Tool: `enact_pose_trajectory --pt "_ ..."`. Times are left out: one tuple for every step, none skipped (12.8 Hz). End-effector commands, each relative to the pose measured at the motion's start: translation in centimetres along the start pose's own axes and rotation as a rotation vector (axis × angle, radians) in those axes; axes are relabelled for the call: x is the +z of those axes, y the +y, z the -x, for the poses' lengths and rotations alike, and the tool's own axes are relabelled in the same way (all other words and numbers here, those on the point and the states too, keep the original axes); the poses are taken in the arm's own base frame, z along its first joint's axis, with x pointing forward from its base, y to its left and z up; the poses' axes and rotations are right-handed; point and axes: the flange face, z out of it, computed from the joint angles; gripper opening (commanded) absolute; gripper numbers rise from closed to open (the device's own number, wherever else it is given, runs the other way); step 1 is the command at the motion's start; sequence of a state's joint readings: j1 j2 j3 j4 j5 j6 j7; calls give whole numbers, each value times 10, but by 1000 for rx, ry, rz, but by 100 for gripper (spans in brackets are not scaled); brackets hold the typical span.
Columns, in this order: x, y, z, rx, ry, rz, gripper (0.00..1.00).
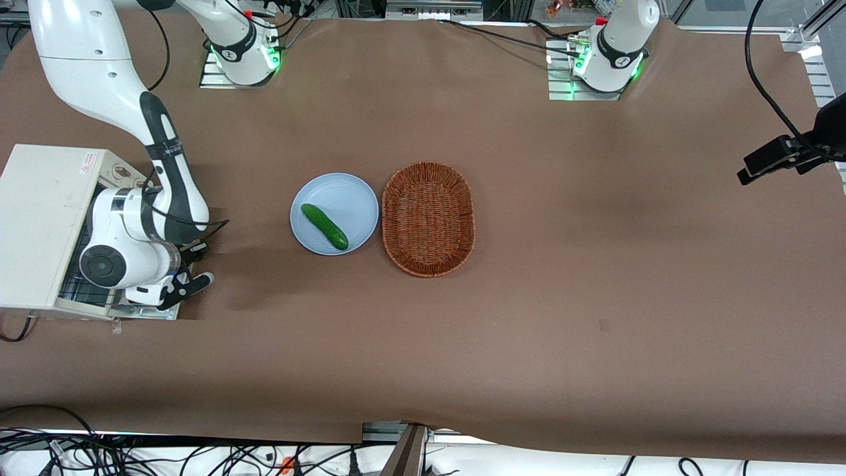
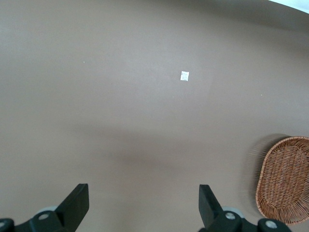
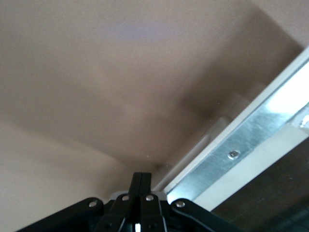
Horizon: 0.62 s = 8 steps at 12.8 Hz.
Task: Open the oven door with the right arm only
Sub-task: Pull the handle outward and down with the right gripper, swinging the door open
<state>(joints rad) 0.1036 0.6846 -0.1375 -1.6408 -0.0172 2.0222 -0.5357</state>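
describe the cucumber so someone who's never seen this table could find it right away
Start at the brown table, then find the oval wicker basket near its middle. Beside it, toward the working arm's end, sits a pale blue plate; the cucumber lies on it. It is the only green thing there. The gripper is at the oven door, fingers shut.

Desk (image 1: 595,297): matt brown cloth-like cover, faintly creased. Oven door (image 3: 251,140): brushed silver metal frame with a screw, dark glossy glass. Right arm (image 1: 86,59): glossy white plastic shell, dark joints. Hand (image 3: 140,191): matt black, fingers pressed together beside the door's edge. Basket (image 1: 428,218): rough woven wicker. Plate (image 1: 350,198): smooth pale blue.
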Motion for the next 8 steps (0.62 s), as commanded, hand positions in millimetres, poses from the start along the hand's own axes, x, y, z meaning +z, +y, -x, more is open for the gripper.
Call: enact_pose_trajectory --pt "13 26 17 93 21 -93 0" --pt "16 29 19 159 31 -131 0" --pt "17 29 20 224 38 -163 0" --pt "16 27 19 272 44 -183 0" --pt "16 25 19 310 40 -210 0" --pt "16 20 19 358 24 -243 0" --pt "13 14 17 389 10 -262 0" --pt "9 9 15 408 -4 -270 0"
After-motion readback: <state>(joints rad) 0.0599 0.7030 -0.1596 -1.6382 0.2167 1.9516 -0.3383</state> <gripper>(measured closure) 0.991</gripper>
